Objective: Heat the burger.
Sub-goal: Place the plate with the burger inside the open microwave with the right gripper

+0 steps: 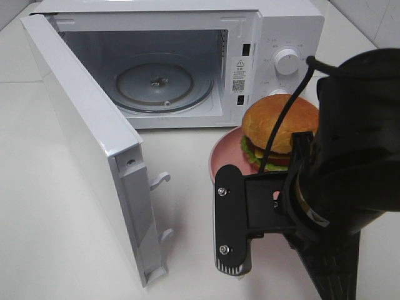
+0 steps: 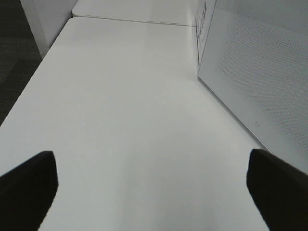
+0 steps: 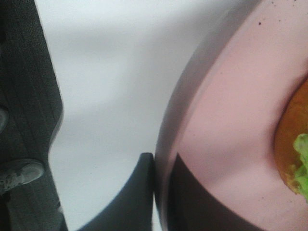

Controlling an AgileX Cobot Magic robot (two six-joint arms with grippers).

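Right fingers [image 3: 137, 197] are closed on the near rim of the pink plate [image 3: 226, 120], one finger outside the rim and the other inside it. Left fingers [image 2: 29, 190] stand wide apart over bare desk [image 2: 134, 120], holding nothing, just beside the open door [image 2: 260, 77]. On the plate sits the burger [image 1: 279, 122], outside the microwave [image 1: 187, 25] and right in front of its knob panel. The door swings out to the left. Farther back, the open cavity shows the glass turntable [image 1: 164, 84] with nothing on it.
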